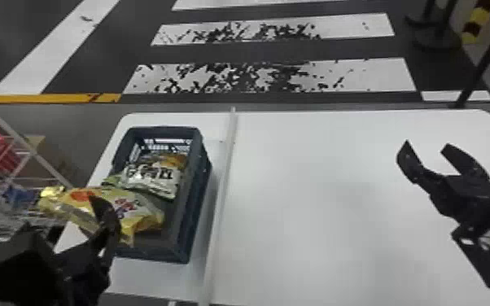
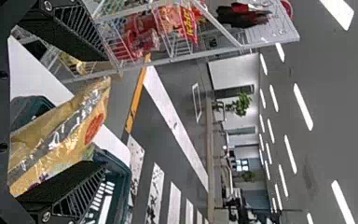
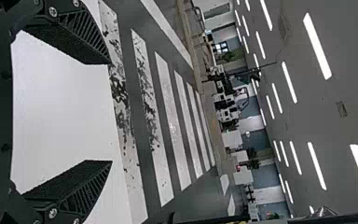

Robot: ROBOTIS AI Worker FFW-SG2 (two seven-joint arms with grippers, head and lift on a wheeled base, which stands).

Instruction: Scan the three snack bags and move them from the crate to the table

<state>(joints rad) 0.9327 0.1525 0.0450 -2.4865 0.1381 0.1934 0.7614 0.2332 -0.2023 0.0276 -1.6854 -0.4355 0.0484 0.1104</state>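
Partly hidden, yel bag (image 1: 140, 209) sits behind open L end effector (image 1: 63, 215); R end effector (image 1: 427, 145) also open

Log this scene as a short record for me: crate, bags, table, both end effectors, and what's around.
crate: dark blue, on the left part of the table
yellow bag: juts past the crate's left side
white bag: in the crate
orange packaging: in the crate, beyond the white bag; whether a separate bag, cannot tell
table: white, with a pale strip right of the crate
left end effector: open, at the yellow bag; contact unclear
right end effector: open, over the table's right side
surroundings: striped floor beyond the table
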